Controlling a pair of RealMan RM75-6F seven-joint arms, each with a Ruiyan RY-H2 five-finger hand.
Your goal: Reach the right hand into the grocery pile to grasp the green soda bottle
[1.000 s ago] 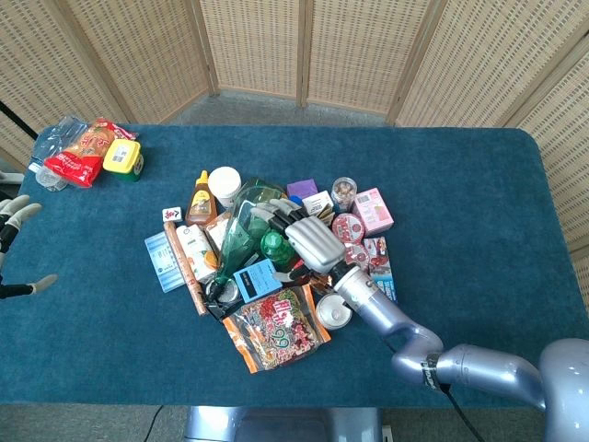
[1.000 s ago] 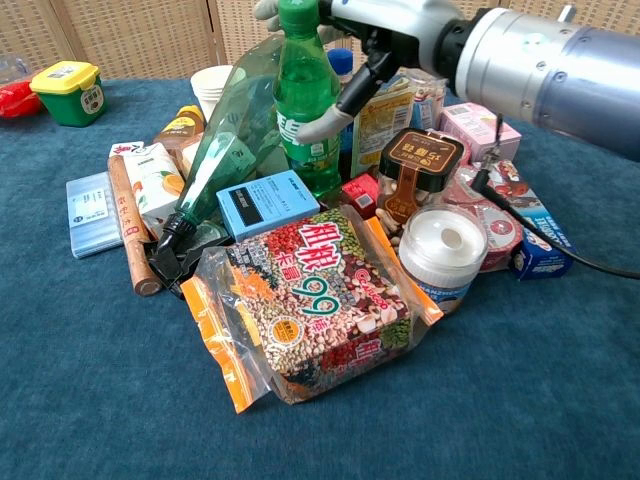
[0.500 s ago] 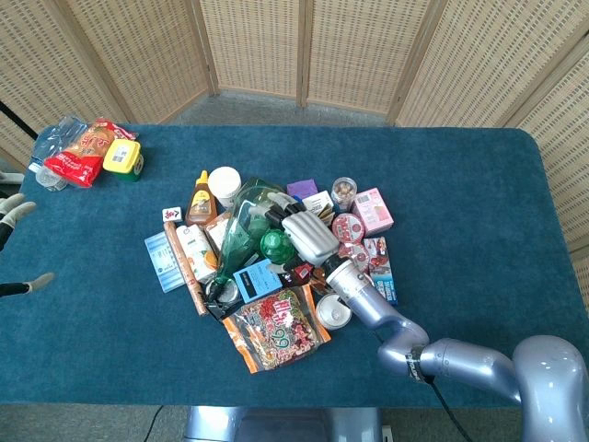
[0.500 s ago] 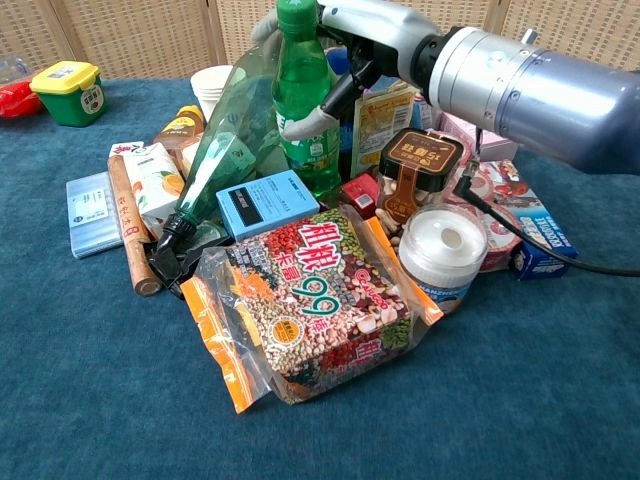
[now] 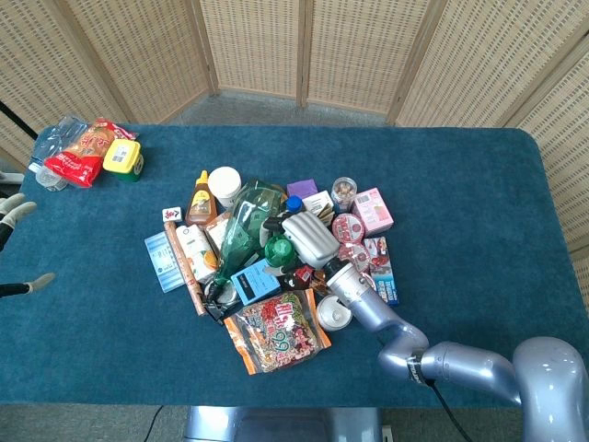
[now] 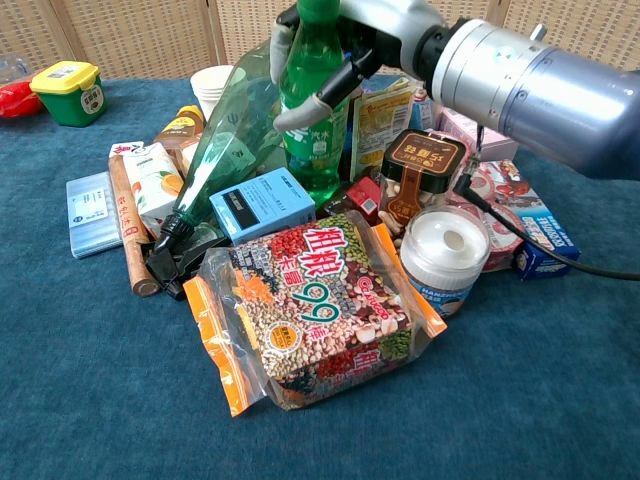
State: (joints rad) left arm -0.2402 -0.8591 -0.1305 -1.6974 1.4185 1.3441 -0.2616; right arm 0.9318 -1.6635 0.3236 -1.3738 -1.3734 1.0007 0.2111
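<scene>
The green soda bottle point(image 6: 312, 120) stands upright in the middle of the grocery pile, its top cut off by the upper edge of the chest view. My right hand point(image 6: 345, 55) grips it high up, with fingers point(image 6: 303, 108) wrapped across its front. From the head view the bottle's cap point(image 5: 279, 249) shows just left of the right hand point(image 5: 310, 238). My left hand point(image 5: 13, 214) is at the far left edge, off the pile, fingers spread and holding nothing.
A green spray bottle point(image 6: 225, 150) leans against the soda bottle's left side. A blue box point(image 6: 262, 203), a bean bag point(image 6: 320, 310), a brown-lidded jar point(image 6: 420, 165) and a white-lidded jar point(image 6: 445, 250) crowd its base. A yellow-lidded tub point(image 6: 68, 90) sits far left.
The right hand's fingers have closed round the soda bottle. The blue box and the bean bag at its foot have shifted. The left hand has barely moved.
</scene>
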